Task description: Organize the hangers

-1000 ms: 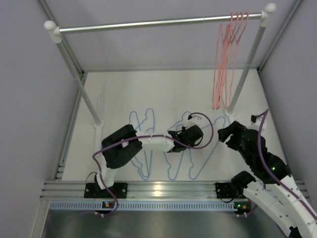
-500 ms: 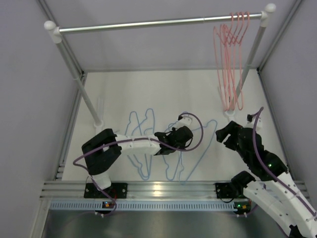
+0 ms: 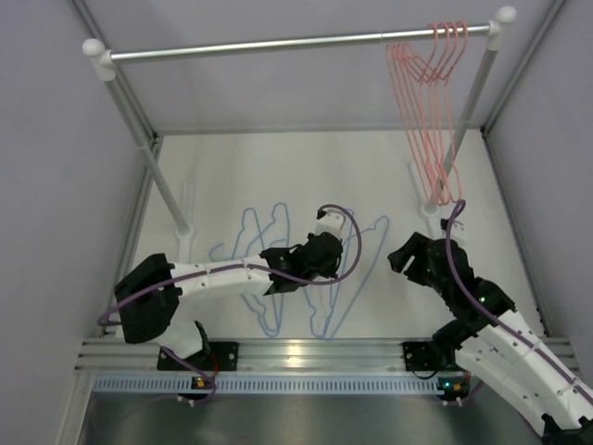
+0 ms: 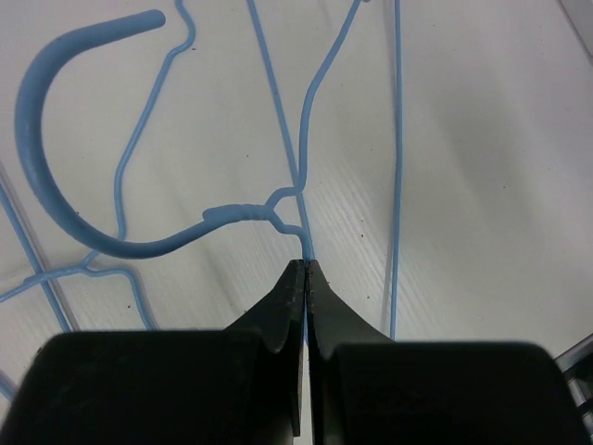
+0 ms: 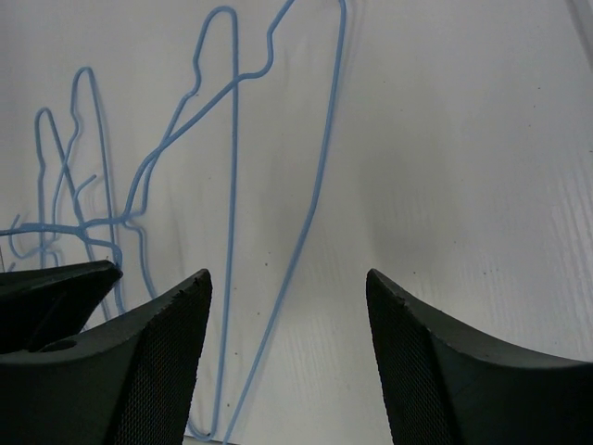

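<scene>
1. White tabletop (image 3: 232, 176) boxed in by pale grey walls, seen from above. A thick silver metal rail (image 3: 278, 43) spans it on two posts.
2. Four thin pink-red wire hangers (image 3: 428, 111) hang by their hooks at the rail's right end, bunched beside the right post (image 3: 466, 120). That colour looks sorted.
3. Thin light blue wire hangers (image 3: 264, 326) lie flat on the table betw. your two arms. They overlap w/ outlines crossing; prob. four, but I can't separate them cleanly.
4. Your left gripper (image 4: 304, 267) has its jaws pressed together, pinching one blue wire just below the twisted neck (image 4: 243, 211) of a blue hanger. Gripping near the neck prob. leaves the big curved hook (image 4: 30, 130) free for the rail & lets the frame hang balanced.
5. Other blue wires run close beside the pinched one. Whether any are snagged on it, I can't tell.
6. Your right gripper (image 5: 285, 287) hovers above the table w/ fingers wide apart, holding nothing. A blue wire crosses the table under the gap, not touching. It is prob. parked there to keep clear, or ready to steady the frame.
7. Judgement: the step in hand is lifting one blue hanger. Task approx. half done, no blue on the rail yet.
8. Risk: thin wire may twist in the pinch, or drag its neighbours up.
</scene>
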Robot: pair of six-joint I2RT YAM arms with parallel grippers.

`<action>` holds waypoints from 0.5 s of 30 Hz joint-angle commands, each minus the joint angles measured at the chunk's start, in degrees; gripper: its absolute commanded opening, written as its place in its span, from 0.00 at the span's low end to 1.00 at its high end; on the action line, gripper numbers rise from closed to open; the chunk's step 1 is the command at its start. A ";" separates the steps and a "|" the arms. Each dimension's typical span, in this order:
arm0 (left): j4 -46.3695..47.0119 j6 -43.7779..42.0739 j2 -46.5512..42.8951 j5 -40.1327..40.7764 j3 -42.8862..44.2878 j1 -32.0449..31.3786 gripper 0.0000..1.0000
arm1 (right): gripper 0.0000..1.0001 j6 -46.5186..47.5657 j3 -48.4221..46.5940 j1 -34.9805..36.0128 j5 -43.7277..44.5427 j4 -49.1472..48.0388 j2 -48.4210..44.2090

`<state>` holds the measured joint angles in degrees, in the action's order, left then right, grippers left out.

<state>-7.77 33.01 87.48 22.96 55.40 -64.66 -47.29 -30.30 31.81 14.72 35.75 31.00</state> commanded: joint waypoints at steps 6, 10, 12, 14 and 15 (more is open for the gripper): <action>1.00 -0.85 -4.86 -0.37 -2.04 -0.11 0.00 | 0.65 -1.67 0.59 1.85 -1.36 -6.56 0.29; 1.09 -1.02 -5.66 -0.72 -3.10 -0.20 0.00 | 0.65 -2.81 2.70 2.72 -2.15 -9.55 1.24; 1.18 -1.11 -5.66 -0.90 -3.36 -0.20 0.00 | 0.65 -3.86 3.41 3.17 -2.33 -11.57 2.30; 1.27 -0.94 -5.57 -1.08 -3.72 -0.29 0.00 | 0.65 -5.78 4.29 3.60 -2.59 -15.43 4.76; 1.44 -0.85 -5.57 -1.08 -3.80 -0.37 0.00 | 0.65 -6.67 4.72 3.78 -2.85 -17.18 5.55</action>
<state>-7.77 32.77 83.90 22.02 52.53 -64.66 -50.72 -26.44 34.28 12.71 27.46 34.33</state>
